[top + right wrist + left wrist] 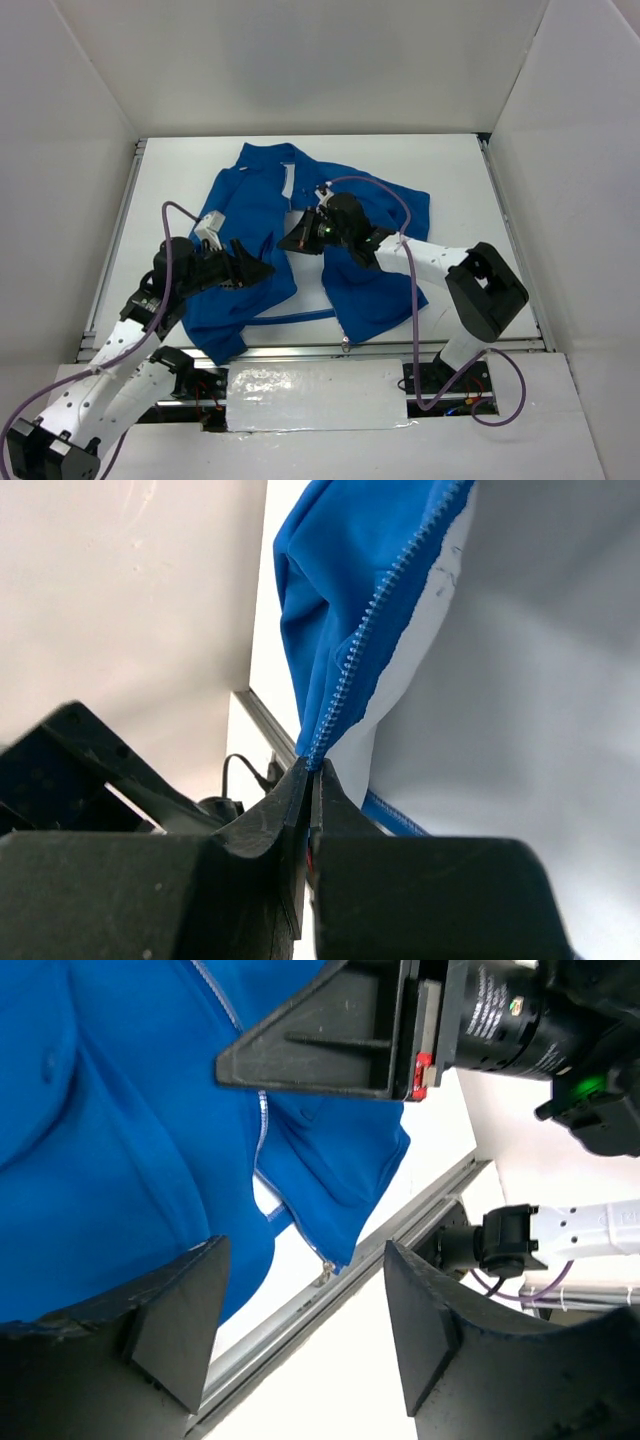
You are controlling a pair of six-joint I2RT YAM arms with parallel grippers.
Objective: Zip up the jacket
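White table [460,180], rumpled blue jacket [250,215] unzipped, its zipper edge [372,630] pinched between right gripper [312,777] jaws, left gripper [305,1260] jaws spread.

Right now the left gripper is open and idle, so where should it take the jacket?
Probably the zipper edge of the jacket near its hem, the left gripper coming from above: that strip lies exposed along the panel's free border.

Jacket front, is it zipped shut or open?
Open. The jacket has its front panels apart, table showing between them; the right gripper pinches one zipper edge.
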